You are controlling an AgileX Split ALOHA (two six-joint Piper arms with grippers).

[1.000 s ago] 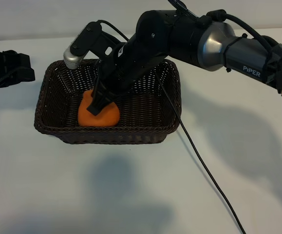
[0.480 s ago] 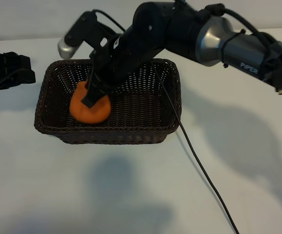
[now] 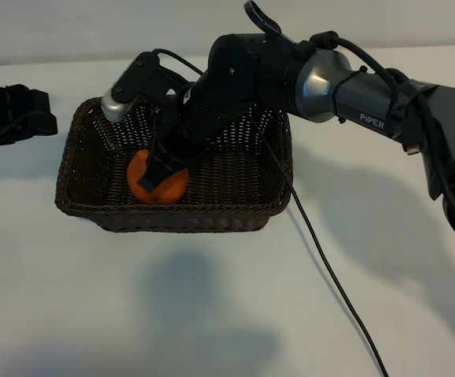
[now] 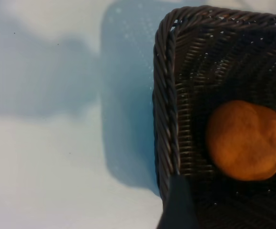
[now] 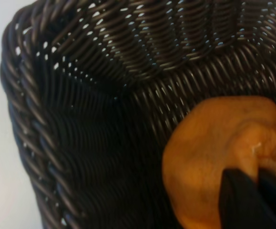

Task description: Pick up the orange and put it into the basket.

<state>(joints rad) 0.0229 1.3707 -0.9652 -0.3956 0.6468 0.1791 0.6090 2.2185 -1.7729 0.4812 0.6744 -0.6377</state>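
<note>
The orange (image 3: 164, 188) sits low in the left part of the dark wicker basket (image 3: 172, 225). My right gripper (image 3: 156, 171) reaches down into the basket from the right and is shut on the orange's puckered top. In the right wrist view its dark fingertips (image 5: 242, 200) pinch the orange (image 5: 209, 152) close to the basket's corner wall (image 5: 28, 119). My left gripper (image 3: 42, 116) is parked at the table's left edge, open and holding nothing. In the left wrist view one finger (image 4: 178, 205) shows beside the basket's braided rim (image 4: 165, 95), with the orange (image 4: 245, 140) inside.
A black cable (image 3: 329, 275) runs from the basket's right side across the white table toward the front edge. The right arm's thick body (image 3: 353, 86) hangs over the basket's back right part.
The right gripper, still shut on the orange, swung it left and slightly up, then back right and down in the basket. The left arm has not moved.
</note>
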